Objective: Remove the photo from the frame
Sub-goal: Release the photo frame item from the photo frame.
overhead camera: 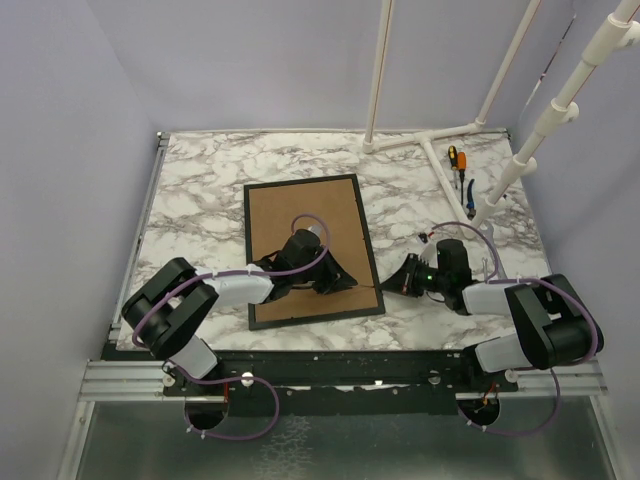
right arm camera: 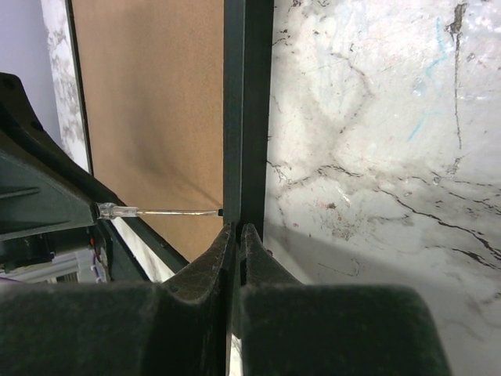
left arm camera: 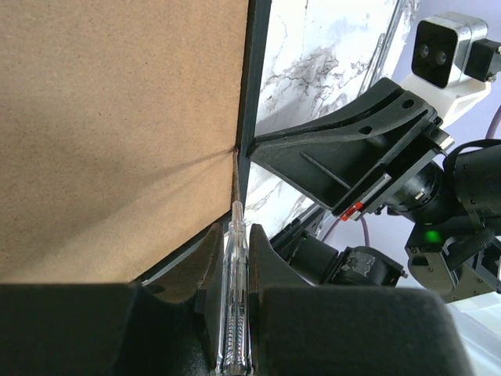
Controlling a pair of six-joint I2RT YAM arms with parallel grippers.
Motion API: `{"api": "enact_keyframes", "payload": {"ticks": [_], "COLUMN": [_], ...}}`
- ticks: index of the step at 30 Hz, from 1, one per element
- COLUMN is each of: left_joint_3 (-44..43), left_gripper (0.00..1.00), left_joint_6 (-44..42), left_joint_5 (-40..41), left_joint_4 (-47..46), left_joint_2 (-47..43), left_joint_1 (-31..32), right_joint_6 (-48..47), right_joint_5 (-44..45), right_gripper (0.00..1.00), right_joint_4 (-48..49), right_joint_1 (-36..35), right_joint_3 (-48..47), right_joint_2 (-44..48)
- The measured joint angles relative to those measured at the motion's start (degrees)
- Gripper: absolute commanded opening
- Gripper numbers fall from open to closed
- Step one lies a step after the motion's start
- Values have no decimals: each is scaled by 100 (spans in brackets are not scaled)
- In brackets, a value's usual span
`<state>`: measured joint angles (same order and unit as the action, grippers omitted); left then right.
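Observation:
The frame (overhead camera: 300, 200) lies face down on the marble table, brown fibreboard back up inside a thin black border (left arm camera: 254, 78). The photo is hidden under that back. My left gripper (left arm camera: 236, 235) is over the frame's near right part, shut on a clear-handled screwdriver (left arm camera: 236, 298). The tool's thin blade (right arm camera: 172, 211) reaches the inner side of the right border (right arm camera: 246, 94). My right gripper (right arm camera: 238, 231) is shut with nothing between its fingers, its tips at that same border near the frame's right front corner (overhead camera: 380, 300).
An orange-handled screwdriver (overhead camera: 453, 160) and blue-handled pliers (overhead camera: 470, 190) lie at the back right beside the feet of a white pipe stand (overhead camera: 440, 150). The two grippers nearly face each other across the frame's right edge.

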<state>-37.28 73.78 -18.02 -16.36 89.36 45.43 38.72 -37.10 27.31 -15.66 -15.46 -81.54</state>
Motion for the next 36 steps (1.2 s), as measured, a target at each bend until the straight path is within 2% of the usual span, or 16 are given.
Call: {"api": "enact_keyframes", "payload": {"ticks": [6,17,21,25,30,36], "left_joint_3": [-317,-1878,-2741,-4192,-5497,-5630], "left_gripper": [0,0,0,0,0,0], "left_joint_6": [179,146,162,184,162,155], "left_joint_5": [136,1095,1534,2138,2487,2647], "left_joint_4": [479,2621,3668,5265,6529,6745], "left_joint_2": [50,376,691,1366,2107,2159], "left_joint_1": [61,566,804,1113,1311,1351], "right_joint_6": [-138,-326,-372,-391,-415,-422], "right_joint_5": [92,321,354,404,452,597], "right_gripper": [2,2,1,2,1,1], "right_joint_4": [-247,-581,-647,-656,-678,-785], "right_joint_1": [-2,-26,-52,-94,-133,-236], "right_joint_3": [-94,-262,-293,-302,-315,-317], "right_joint_2": [92,175,192,205,219,343]}}
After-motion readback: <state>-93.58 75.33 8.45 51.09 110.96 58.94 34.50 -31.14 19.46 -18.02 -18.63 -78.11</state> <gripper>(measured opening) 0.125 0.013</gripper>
